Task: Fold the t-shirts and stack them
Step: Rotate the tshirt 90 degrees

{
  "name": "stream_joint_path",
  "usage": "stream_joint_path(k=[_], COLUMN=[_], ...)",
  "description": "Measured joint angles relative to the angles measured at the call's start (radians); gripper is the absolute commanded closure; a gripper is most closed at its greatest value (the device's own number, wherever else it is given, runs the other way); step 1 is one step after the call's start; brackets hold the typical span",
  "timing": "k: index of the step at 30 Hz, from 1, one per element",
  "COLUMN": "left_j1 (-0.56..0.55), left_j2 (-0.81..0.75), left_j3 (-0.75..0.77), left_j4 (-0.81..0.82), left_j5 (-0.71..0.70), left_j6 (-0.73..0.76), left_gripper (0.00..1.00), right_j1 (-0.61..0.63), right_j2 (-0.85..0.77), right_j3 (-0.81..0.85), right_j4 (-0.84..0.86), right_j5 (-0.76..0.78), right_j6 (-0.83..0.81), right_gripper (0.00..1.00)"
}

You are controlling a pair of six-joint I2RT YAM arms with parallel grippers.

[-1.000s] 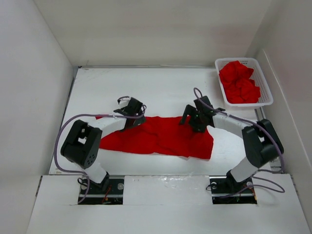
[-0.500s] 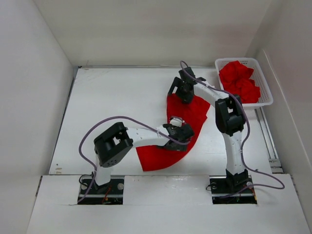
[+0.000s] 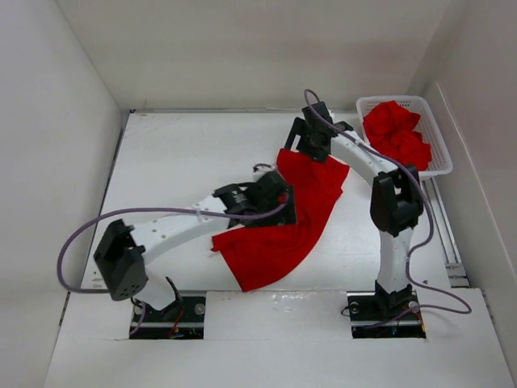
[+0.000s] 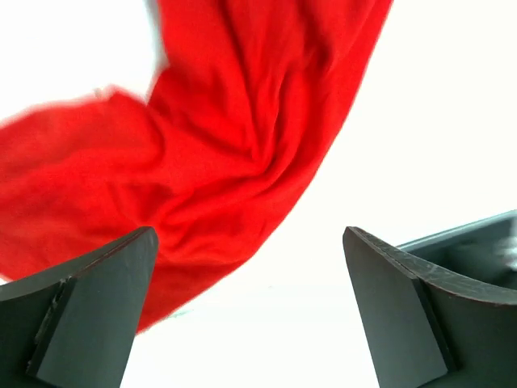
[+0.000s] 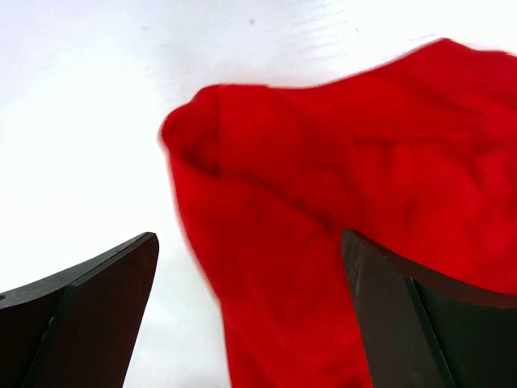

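One red t-shirt (image 3: 279, 238) lies crumpled on the white table, running from the far middle down toward the near edge. My left gripper (image 3: 277, 196) hovers over its left edge, open and empty. In the left wrist view the open gripper (image 4: 249, 236) frames the shirt's edge with bare table beside it. My right gripper (image 3: 308, 139) is at the shirt's far end, open. In the right wrist view the shirt (image 5: 363, 162) lies under the open gripper (image 5: 249, 236). More red shirts (image 3: 396, 137) are piled in the basket.
A white mesh basket (image 3: 442, 155) stands at the far right corner of the table. White walls close in the table on the left, far and right sides. The right arm stretches far forward along the shirt's right side.
The shirt, spread sideways across the near table a second ago, has been swung round to run far-to-near. The left gripper has moved right and then farther away; the right gripper moved far.
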Motion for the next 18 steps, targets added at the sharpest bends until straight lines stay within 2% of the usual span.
stream_joint_path(k=[4,7,10,14,18], left_j1=[0.244,0.467,0.627,0.739,0.773], left_j2=[-0.183,-0.293,-0.349,-0.365,-0.339], left_j3=[-0.149,-0.235,-0.258,-0.262,-0.262], left_j4=[0.129,0.146,0.154,0.165,0.170], left_j5=[0.082,0.102,0.106,0.110,0.115], left_j6=[0.056,0.090,0.126,0.164,0.195], left_gripper=[0.00,0.00,0.00,0.00,0.00], right_j1=[0.019,0.043,0.083,0.142,0.160], right_j2=[-0.174,-0.293,-0.352,-0.340,-0.260], right_j3=[-0.100,-0.197,-0.299,-0.423,-0.461], right_j4=[0.016,0.021,0.014,-0.015,-0.044], right_j5=[0.049,0.104,0.162,0.183,0.182], right_j6=[-0.001,0.021,0.064,0.126,0.158], right_gripper=[0.00,0.00,0.00,0.00,0.00])
